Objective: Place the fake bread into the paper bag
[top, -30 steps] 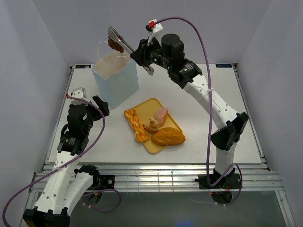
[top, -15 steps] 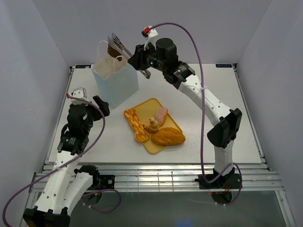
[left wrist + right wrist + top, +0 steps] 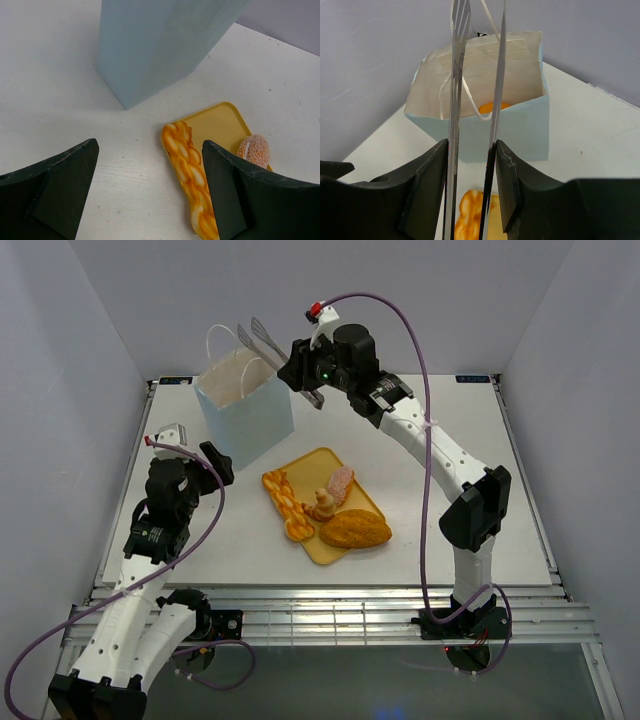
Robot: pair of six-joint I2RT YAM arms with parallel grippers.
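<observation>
Drop step looks done: your right tool [image 3: 300, 368] pinches the tongs [image 3: 456, 75] above the bag [image 3: 245, 415] mouth. Tong tips are spread w/ nothing between, and one orange pc [image 3: 492, 106] shows inside the bag. Nxt move prob: swing down to the tray [image 3: 312, 462] beside the bag and squeeze the tongs on a pc. Braid [image 3: 283, 498], loaf [image 3: 355, 530] and pink pc [image 3: 341, 480] lie there. Right arm reaches high, elbow bent, wrist tipped toward the bag. Left tool [image 3: 149, 165] is spread, empty, low near the bag.
</observation>
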